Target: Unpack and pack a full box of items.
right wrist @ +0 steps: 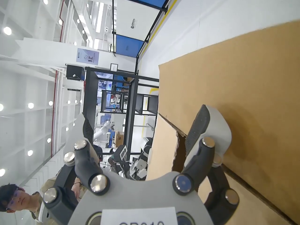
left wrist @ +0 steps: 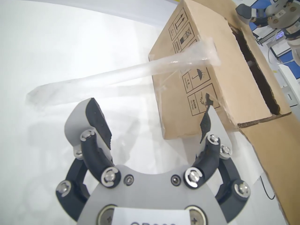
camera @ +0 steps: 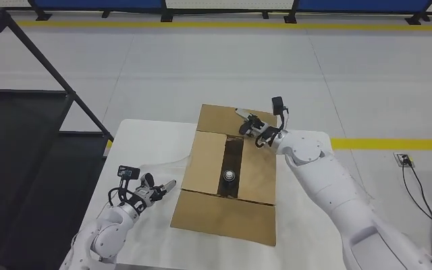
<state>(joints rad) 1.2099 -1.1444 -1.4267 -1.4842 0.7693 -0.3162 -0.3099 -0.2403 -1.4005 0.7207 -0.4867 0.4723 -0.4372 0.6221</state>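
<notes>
So from the top camera, the cardboard box (camera: 206, 169) sat roughly mid-way across the white table (camera: 142, 142). Its top flaps were mostly folded over, with a dark slit (camera: 233, 158) running down the middle, and a small round-topped item (camera: 229, 176) was peeking out of that slit. The left gripper (camera: 160, 189) hovered low over the table just beside the box's left side, near the corner closest to the robot, with its fingers spread and nothing in them. The right gripper (camera: 244, 120) was over the far flap (camera: 219, 115), right at the far end of the slit, and it looked spread too. On the left wrist cam, the two black-padded fingers were wide apart and empty. They pointed at the box's side wall, the one with the printed handling symbols. A clear tape strip (left wrist: 117, 78) was stuck near the top edge of that wall and trailed off down toward the table. The other arm's gripper showed up past the far end of the box top. On the right wrist cam, the fingers were spread again with nothing pinched between them. One finger was right up against the brown far flap, just beside the ragged edge of the gap. I honestly couldn't tell if it was actually touching the cardboard.
</notes>
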